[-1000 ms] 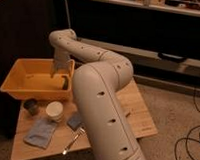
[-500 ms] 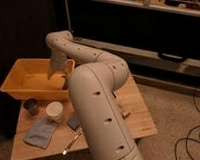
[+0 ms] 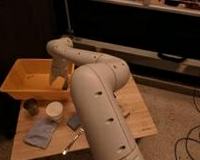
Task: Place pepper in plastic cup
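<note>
Your robot's one white arm (image 3: 100,102) fills the middle of the frame, rising from the lower centre, bending at upper left and reaching down into one yellow bin (image 3: 16,81) at the left. The one gripper (image 3: 58,81) hangs inside that bin, close to its right wall, well above the bin floor. The gripper is part open, but you cannot tell whether it has hold of anything. The bin sits at the back left of one wooden table (image 3: 137,113). In front of the bin, on the table, there is one white cup (image 3: 54,110), upright with its mouth facing up. Just left of the cup lies one small dark object (image 3: 31,105); you cannot tell whether this is the pepper, and no pepper can be made out with certainty elsewhere. Nearer the lower left of the frame lies one blue-grey cloth (image 3: 39,132), flat on the table. Right of the cup, beside the arm, is one small bluish item (image 3: 74,121), and below it one slim utensil (image 3: 74,140) lies at a slant.
</note>
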Action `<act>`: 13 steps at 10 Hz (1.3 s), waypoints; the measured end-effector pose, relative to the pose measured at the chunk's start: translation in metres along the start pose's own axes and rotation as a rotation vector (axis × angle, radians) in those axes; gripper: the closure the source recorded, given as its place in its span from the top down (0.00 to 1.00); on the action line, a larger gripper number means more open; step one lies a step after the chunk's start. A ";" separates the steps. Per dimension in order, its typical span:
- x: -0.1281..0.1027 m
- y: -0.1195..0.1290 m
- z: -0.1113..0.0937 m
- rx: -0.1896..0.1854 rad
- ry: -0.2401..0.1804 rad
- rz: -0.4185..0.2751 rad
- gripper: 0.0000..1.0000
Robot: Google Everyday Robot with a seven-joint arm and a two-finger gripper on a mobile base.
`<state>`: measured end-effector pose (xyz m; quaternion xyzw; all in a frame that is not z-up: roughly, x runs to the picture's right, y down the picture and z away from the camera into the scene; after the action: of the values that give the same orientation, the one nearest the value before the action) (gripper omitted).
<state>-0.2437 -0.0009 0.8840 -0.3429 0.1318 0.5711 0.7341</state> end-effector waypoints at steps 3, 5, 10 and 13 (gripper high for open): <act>0.007 -0.006 0.015 0.026 0.012 -0.002 0.66; 0.011 -0.011 0.022 0.025 0.012 0.005 0.66; 0.021 -0.020 0.020 -0.003 -0.002 0.004 0.66; 0.021 -0.021 0.020 -0.004 -0.002 0.003 0.66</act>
<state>-0.2218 0.0254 0.8938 -0.3434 0.1305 0.5730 0.7326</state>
